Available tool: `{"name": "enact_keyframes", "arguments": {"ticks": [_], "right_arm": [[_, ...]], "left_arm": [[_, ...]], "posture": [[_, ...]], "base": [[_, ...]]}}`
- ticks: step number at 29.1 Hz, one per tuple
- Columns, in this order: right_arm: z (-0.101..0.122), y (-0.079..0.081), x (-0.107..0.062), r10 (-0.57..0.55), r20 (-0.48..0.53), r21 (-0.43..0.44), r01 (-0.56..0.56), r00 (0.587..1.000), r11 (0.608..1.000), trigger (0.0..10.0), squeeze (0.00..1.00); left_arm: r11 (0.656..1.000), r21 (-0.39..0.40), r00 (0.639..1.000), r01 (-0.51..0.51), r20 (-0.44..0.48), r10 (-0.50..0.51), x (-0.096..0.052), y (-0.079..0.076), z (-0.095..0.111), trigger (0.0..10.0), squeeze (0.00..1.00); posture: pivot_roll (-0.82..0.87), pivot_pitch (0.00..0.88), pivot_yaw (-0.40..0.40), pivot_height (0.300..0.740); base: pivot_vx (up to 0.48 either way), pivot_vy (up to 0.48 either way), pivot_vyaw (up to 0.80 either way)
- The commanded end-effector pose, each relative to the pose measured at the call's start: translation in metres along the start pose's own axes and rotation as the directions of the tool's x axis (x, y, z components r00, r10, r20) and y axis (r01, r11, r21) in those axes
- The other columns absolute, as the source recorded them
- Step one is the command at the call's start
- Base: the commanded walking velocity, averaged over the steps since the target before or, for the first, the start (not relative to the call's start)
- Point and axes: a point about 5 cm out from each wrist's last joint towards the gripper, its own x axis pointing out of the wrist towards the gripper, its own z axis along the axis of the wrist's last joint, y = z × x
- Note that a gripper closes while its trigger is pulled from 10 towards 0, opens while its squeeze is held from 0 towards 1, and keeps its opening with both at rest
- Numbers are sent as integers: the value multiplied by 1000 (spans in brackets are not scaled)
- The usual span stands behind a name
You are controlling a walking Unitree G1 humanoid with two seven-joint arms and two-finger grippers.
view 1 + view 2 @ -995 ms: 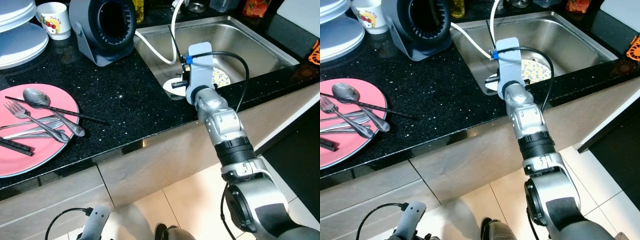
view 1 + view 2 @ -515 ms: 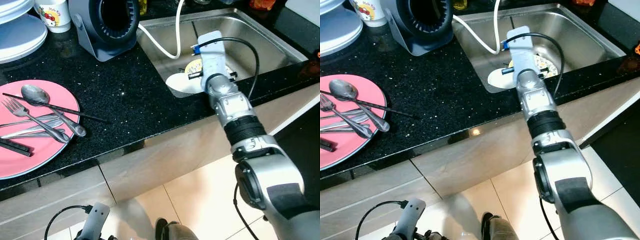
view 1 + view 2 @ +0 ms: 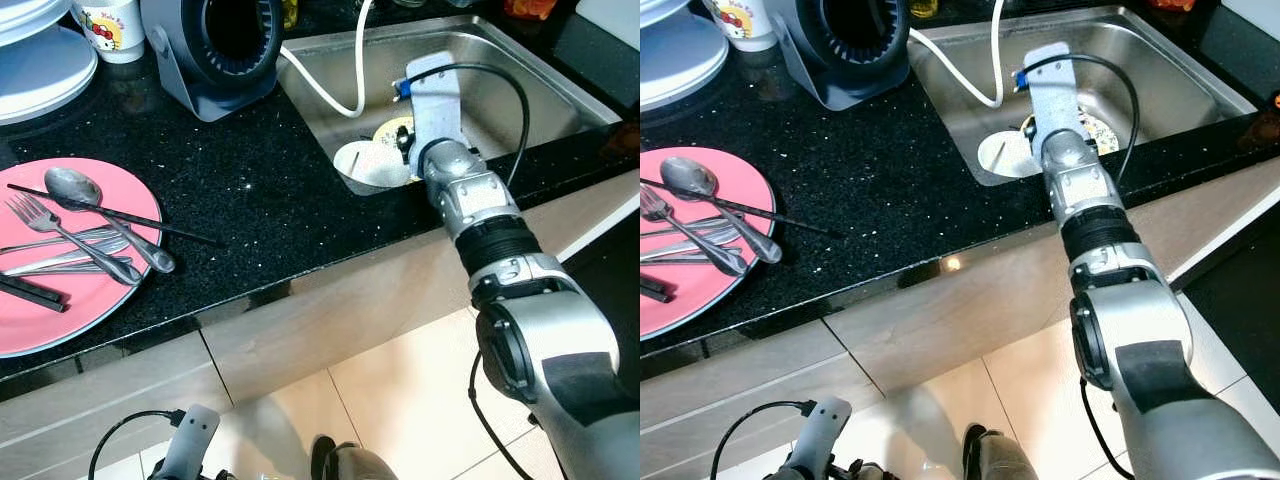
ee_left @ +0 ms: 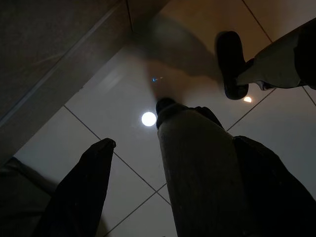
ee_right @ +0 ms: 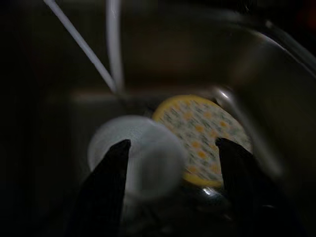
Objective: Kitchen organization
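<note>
A: Where is the right gripper (image 5: 170, 163), and how do its fingers stand?

B: It hangs down inside the stainless sink (image 3: 540, 95), its silver arm reaching over the front edge of the black counter (image 3: 250, 190). In the right wrist view the two black fingers (image 5: 111, 177) are spread wide, with nothing between them.

A: What lies under it?

B: A white cup (image 5: 140, 158), blurred in the wrist view, sits between and below the fingertips; I cannot tell whether they touch it. In the head views it shows as a white round shape (image 3: 368, 163) on the sink floor, just at the near left corner. Beside it, touching or overlapping, is a small yellow patterned plate (image 5: 202, 133), partly hidden behind the arm in the head views.

A: Anything else in the sink?

B: A white hose (image 3: 345, 75) curves down into it from the back.

A: And on the counter?

B: Just left of the sink stands a dark grey round appliance (image 3: 215, 45) with its opening facing forward. Further left is a pink plate (image 3: 60, 310) carrying a spoon (image 3: 105, 215), a fork (image 3: 60, 235) and dark chopsticks (image 3: 120, 218), one of which sticks out over the rim onto the counter. At the far corner are stacked pale plates (image 3: 45, 60) and a white mug (image 3: 108, 18) with a cartoon print.

A: The left gripper (image 4: 163, 163)?

B: It hangs idle low beside the cabinets, pointing at the tiled floor (image 4: 118, 148); its fingers stand apart, empty. A person's legs and a dark shoe (image 4: 231, 64) show in that dim view.
</note>
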Motion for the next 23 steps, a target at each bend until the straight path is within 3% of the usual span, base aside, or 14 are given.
{"name": "enact_keyframes", "arguments": {"ticks": [1,3,6,7,8,11,12,14,16,18,20,21,23], "right_arm": [[11,2,-2,54,77,73,-59,996,996,10000,0],[27,4,-10,155,230,182,-199,961,963,10000,0],[32,7,-15,212,295,224,-283,932,933,10000,0],[36,15,-29,334,409,270,-462,849,845,10000,0],[36,15,-29,334,409,270,-462,849,845,10000,0],[37,29,-49,441,504,214,-602,743,769,10000,0],[37,29,-49,441,504,214,-602,743,769,10000,0],[28,51,-61,502,527,41,-610,686,791,10000,0],[25,56,-63,515,524,6,-608,678,794,10000,0],[18,68,-67,597,500,39,-705,627,708,10000,0],[14,89,-77,694,487,17,-801,530,599,10000,0],[13,97,-80,724,480,-6,-824,495,567,10000,0],[13,101,-84,743,475,-20,-839,471,544,10000,0]], "left_arm": [[998,-28,976,60,-206,-64,-11,-17,-52,10000,0],[998,-27,979,56,-196,-60,-10,-16,-47,10000,0],[998,-27,980,54,-191,-58,-9,-15,-45,10000,0],[998,-26,982,49,-180,-53,-7,-14,-39,10000,0],[998,-26,982,49,-180,-53,-7,-14,-39,10000,0],[999,-23,984,48,-169,-51,-5,-13,-34,10000,0],[999,-23,984,48,-169,-51,-5,-13,-34,10000,0],[999,-23,986,45,-158,-49,-3,-13,-28,10000,0],[999,-24,987,45,-156,-48,-2,-13,-27,10000,0],[999,-24,987,45,-152,-48,-1,-14,-25,10000,0],[999,-31,989,42,-143,-46,0,-15,-22,10000,0],[999,-35,989,40,-140,-45,0,-15,-21,10000,0],[999,-37,989,39,-138,-44,1,-15,-20,10000,0]], "posture": [[29,219,-65,740],[32,209,-65,740],[33,201,-65,740],[36,170,-64,740],[36,170,-64,740],[40,155,-65,740],[40,155,-65,740],[48,130,-70,740],[52,120,-72,740],[61,107,-77,740],[69,98,-82,740],[74,94,-86,740],[75,93,-87,740]], "base": [[0,0,0],[0,0,0],[0,0,0],[0,0,0],[0,0,0],[0,0,0],[0,0,0],[0,0,0],[0,0,0],[0,0,0],[0,0,0],[0,0,0],[0,0,0]]}}
